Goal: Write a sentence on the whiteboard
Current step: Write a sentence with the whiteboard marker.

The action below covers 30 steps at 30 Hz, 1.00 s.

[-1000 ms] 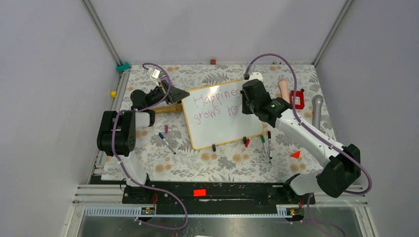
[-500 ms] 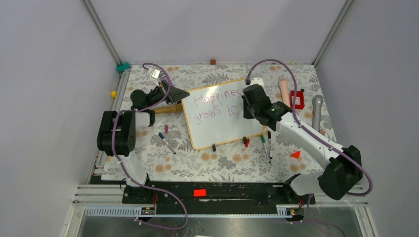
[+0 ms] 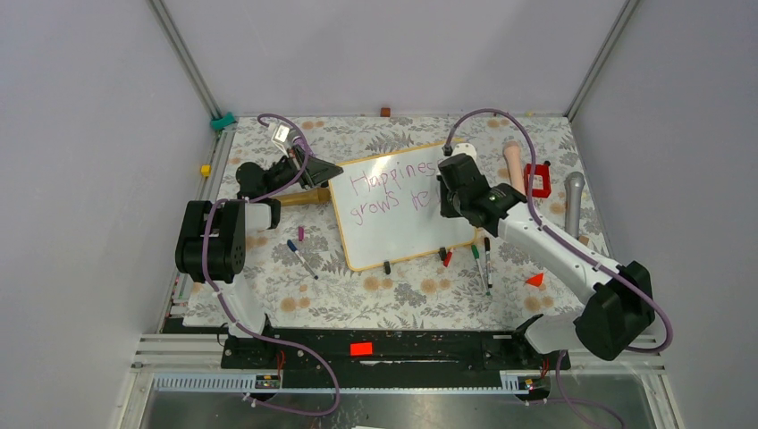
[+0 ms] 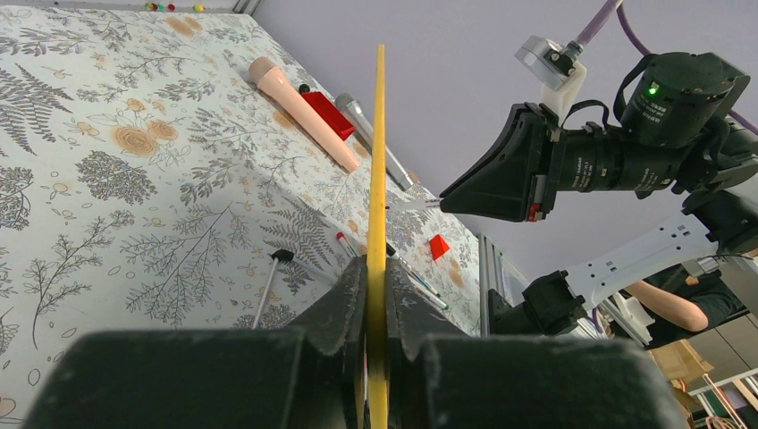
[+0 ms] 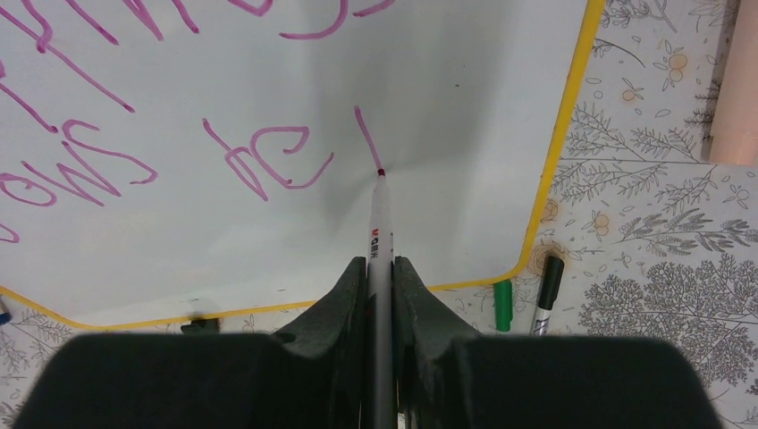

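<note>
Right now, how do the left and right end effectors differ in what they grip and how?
The left end effector is shut on the whiteboard, clamping its yellow rim edge-on at the left side; the right end effector is shut on a white marker, tip touching the board at a fresh pink stroke. Left steadies from the side, right points down over the board face. Both are fully closed on something.
</note>
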Motion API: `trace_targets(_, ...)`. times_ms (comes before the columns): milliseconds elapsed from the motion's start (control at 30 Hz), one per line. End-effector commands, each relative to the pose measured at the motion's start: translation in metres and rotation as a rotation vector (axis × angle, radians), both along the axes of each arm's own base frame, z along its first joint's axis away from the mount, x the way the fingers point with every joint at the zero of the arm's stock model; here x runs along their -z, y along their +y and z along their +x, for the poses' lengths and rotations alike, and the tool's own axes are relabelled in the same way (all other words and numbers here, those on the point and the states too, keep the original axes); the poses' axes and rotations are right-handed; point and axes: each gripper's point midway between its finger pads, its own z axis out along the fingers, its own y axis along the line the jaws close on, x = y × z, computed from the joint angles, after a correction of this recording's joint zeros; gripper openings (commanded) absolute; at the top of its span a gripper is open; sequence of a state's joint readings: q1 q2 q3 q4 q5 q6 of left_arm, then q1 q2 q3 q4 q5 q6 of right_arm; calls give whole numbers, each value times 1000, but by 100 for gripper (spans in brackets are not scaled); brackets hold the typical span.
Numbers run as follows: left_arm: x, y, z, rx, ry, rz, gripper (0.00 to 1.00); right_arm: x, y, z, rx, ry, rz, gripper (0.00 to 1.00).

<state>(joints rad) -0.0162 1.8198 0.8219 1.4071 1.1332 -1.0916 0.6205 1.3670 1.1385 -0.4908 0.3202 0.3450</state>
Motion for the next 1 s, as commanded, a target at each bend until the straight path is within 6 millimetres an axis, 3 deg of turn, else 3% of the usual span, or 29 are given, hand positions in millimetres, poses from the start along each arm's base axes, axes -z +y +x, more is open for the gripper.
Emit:
trace_targets(0,-16,-6,-17,57,-123,29,0,-25,8,25,9,-72,19,0)
trace_targets(200,-16,-6,-17,57,-121,29,0,-36,11,38,8,-93,18,0)
trace_targets(567,-16,-6,-16,56,-123,29,0,-40,-8,45,64,-112,0,0)
trace_targets(733,-16,-6,-16,56,-121,29,0,-42,-9,44,67,-114,14,0)
trace_targets(967,-17,-6,-16,55,-123,28,0,-63,-2,25,-6,-139,100,0)
